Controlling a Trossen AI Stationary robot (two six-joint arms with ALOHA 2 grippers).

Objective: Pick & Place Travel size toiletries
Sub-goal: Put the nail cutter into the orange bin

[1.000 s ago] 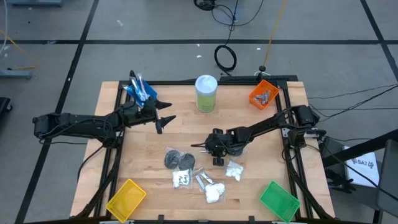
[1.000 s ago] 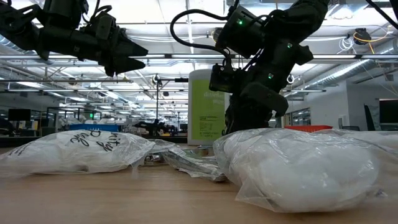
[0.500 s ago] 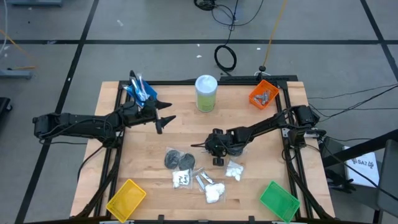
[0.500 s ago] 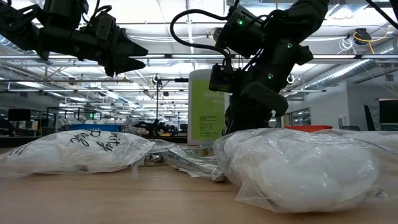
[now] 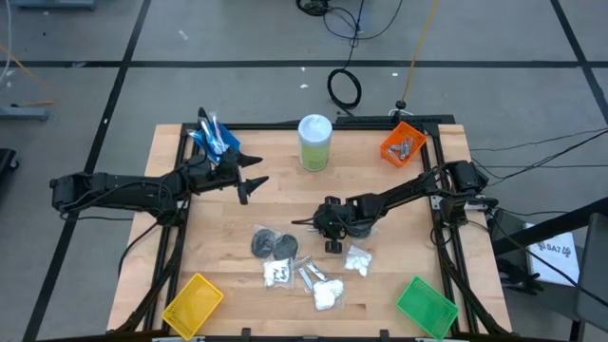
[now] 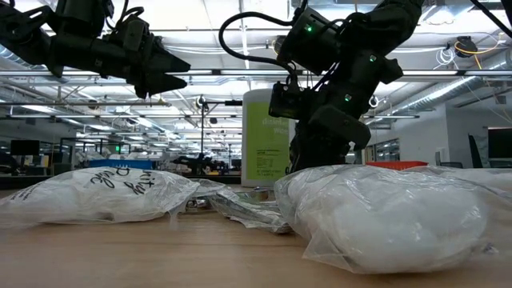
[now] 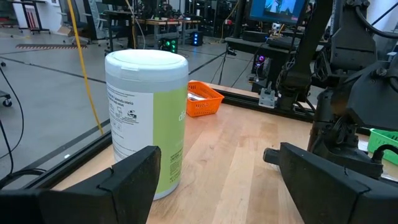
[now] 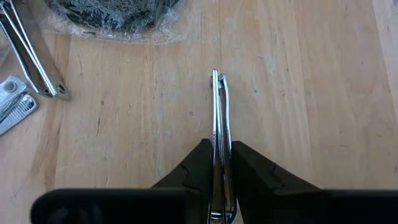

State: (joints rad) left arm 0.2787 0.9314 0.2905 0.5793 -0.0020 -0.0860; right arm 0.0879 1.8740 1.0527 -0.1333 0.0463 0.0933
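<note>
My right gripper (image 5: 331, 237) stands over the middle of the table, fingers pointing down, shut on a thin silver metal piece (image 8: 217, 106). Near it lie two dark grey discs (image 5: 274, 245), white packets (image 5: 358, 260) (image 5: 277, 274) (image 5: 328, 294) and short silver pieces (image 5: 309, 275). The right wrist view shows a wrapped disc (image 8: 112, 15) and silver pieces (image 8: 31, 59) flat on the wood. My left gripper (image 5: 255, 182) hangs open above the table's far left part, touching nothing; its own view faces the pale-green canister (image 7: 146, 118). My right gripper pinches the thin silver piece between its two fingers (image 8: 199, 162), coming from above and pointing down. The fingers lie along the piece, whose free end (image 8: 216, 74) sticks out past the fingertips toward the table. Whether that end touches the wood I cannot tell.
The canister (image 5: 314, 142) stands at the far middle. A blue bin (image 5: 214, 138) holding sticks sits at the far left corner, an orange bin (image 5: 404, 142) at the far right, a yellow bin (image 5: 193, 302) near left, a green bin (image 5: 425, 306) near right.
</note>
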